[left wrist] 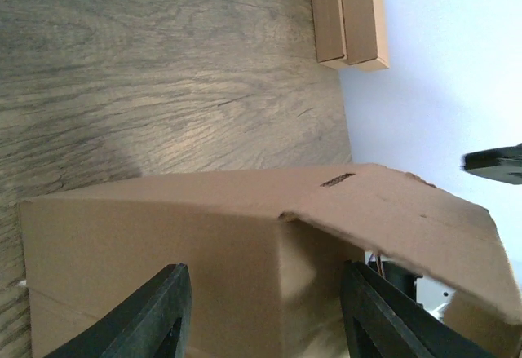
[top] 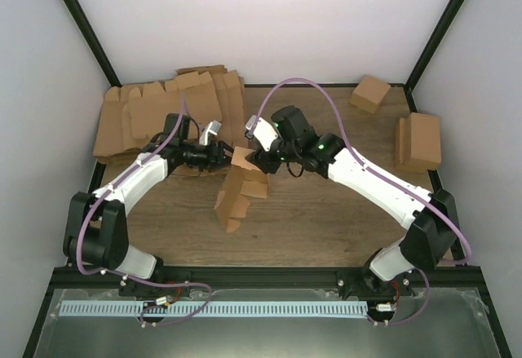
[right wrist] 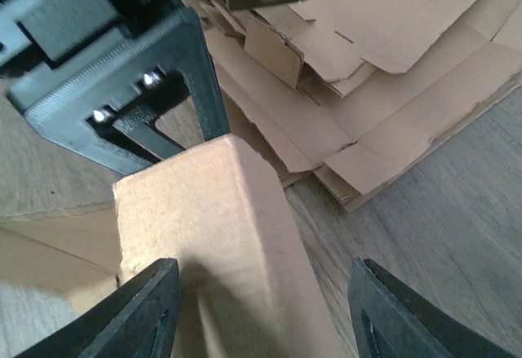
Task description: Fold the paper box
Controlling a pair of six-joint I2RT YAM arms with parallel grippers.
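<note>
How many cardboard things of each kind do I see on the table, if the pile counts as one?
paper box, half folded: 1
pile of flat blanks: 1
small cube box: 1
slim boxes at the right edge: 2
Total: 5

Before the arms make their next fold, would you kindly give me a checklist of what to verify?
1. Paper box reached by both arms: ok.
2. Left pincer clamped firmly on it: cannot tell.
3. Right pincer closed on the box: not ok, a gap shows on one side.
4. Flap folded down: not ok, it stands open.
5. Pile of flat blanks clear of the box: cannot tell, it lies close behind.
</note>
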